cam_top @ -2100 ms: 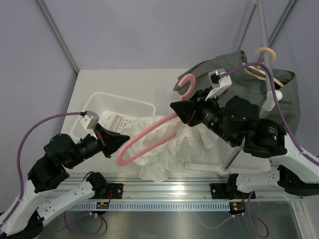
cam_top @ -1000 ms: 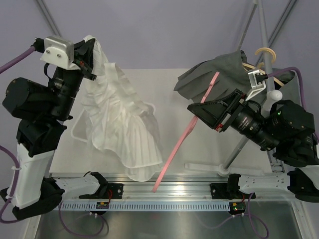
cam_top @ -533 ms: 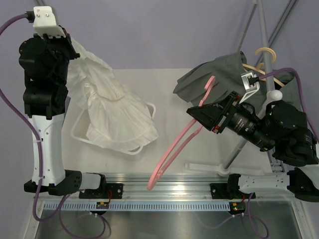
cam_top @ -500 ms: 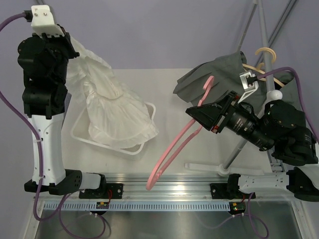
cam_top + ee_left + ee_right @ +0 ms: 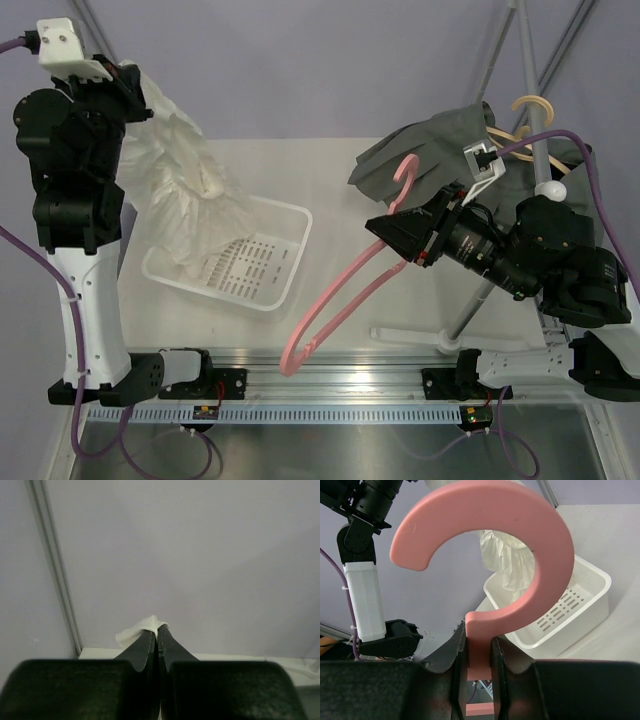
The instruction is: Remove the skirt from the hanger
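Observation:
The white skirt (image 5: 175, 185) hangs free of the hanger from my left gripper (image 5: 128, 80), raised high at the far left; its lower end droops into the white basket (image 5: 285, 270). In the left wrist view the gripper (image 5: 157, 628) is shut on a corner of the skirt (image 5: 135, 631). The pink hanger (image 5: 340, 295) is bare and held in the air over the table's middle by my right gripper (image 5: 392, 228). In the right wrist view the gripper (image 5: 478, 645) is shut on the stem below the hanger's hook (image 5: 485, 545).
A rack pole (image 5: 530, 80) stands at the back right with a grey garment (image 5: 450, 150) on a cream hanger (image 5: 530, 105). Its white foot (image 5: 410, 335) lies on the table near the front edge.
My left arm has lifted the skirt higher and gathered it, so the basket's floor shows. The right gripper has turned the hanger, bringing its hook further right and its lower end right and toward the front.

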Action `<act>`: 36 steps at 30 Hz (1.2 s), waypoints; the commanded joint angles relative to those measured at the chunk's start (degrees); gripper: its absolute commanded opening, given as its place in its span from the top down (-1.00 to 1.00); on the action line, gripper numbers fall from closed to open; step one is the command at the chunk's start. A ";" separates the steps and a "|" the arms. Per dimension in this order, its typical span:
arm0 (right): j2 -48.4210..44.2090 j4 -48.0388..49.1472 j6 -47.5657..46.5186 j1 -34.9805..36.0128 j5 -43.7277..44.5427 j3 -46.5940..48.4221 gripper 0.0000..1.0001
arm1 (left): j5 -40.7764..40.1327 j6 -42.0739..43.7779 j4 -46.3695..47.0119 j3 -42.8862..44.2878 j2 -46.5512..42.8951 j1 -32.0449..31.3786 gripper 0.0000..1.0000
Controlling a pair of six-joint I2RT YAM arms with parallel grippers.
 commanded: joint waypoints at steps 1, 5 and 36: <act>-0.75 1.85 -0.47 -0.39 2.32 1.12 1.00 | 8.98 -3.09 5.85 -5.41 -3.74 0.24 1.00; -0.92 2.38 -0.38 -0.39 1.97 0.60 1.00 | 18.21 -8.95 5.58 -11.73 -7.60 0.24 1.00; 4.17 -4.11 1.20 -0.39 6.79 -4.77 1.00 | 28.83 -18.82 8.12 -57.02 -36.17 1.03 -0.98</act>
